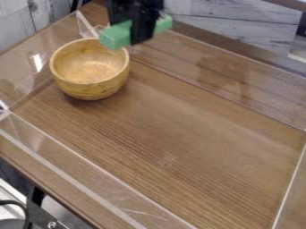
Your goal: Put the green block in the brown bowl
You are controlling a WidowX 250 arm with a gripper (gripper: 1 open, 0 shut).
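Dark end effector [140,27], top centre of frame, clamped tight on the flat bright-green rectangular block [134,31], which hangs tilted in the air. Round light-brown wooden bowl [89,69] sits below-left on the wood-grain bench [191,134], empty.

You have one flat, bright green rectangular block [131,32] in view. You have one round, light-brown wooden bowl [89,68]. One dark end effector [139,20] is visible at the top. One wood-grain surface [180,143] carries the bowl. Count: four items, one of each kind.
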